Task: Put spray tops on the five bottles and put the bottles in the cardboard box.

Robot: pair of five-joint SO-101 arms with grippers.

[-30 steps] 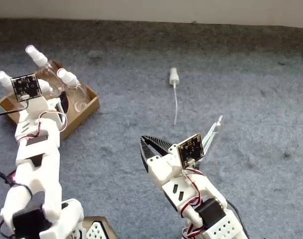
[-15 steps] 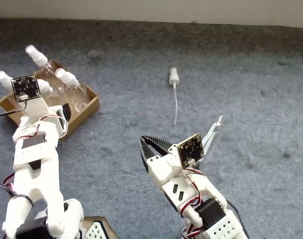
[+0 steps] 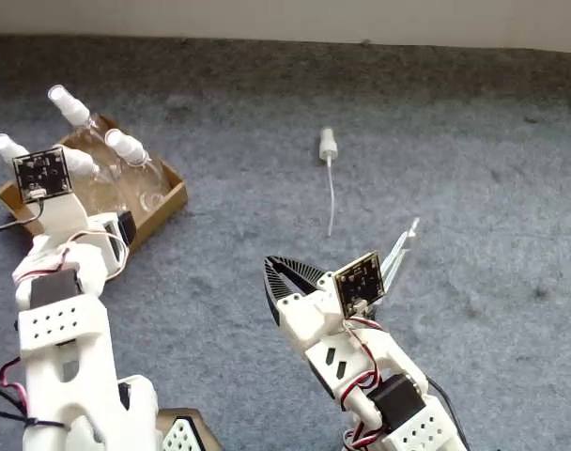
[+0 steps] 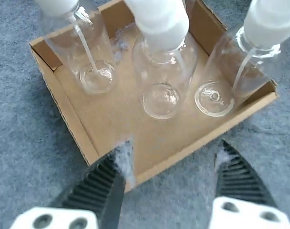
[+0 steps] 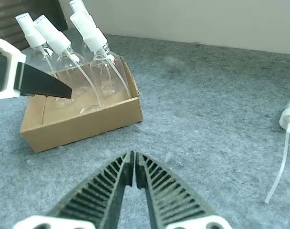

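Bottles capped and boxed number four, so by my judgement the task is mostly done, with one bottle left to do. Nearest, the right arm's black ribbed gripper [image 5: 134, 157] is clenched on nothing, over the grey carpeted counter [image 3: 473, 141]. Just to its right a slim, see-through object [image 3: 400, 249] lies on the counter, partly behind the arm's camera board. It may be an uncapped bottle, but that is hard to make out. To the left, the left arm's gripper [image 4: 173, 150] hangs released and empty above the near edge of the shallow brown cardboard box [image 4: 111, 124]. Inside it stand four clear plastic bottles [image 4: 161, 71], each fitted with a white spray top, dip tubes reaching down inside. Farther out, near the centre, a loose white spray top with a long thin tube [image 3: 328, 144] lies on the counter, well apart from the box and both grippers. The left arm covers part of the box in the high view, and the bottle heads are cut off in the left wrist view.
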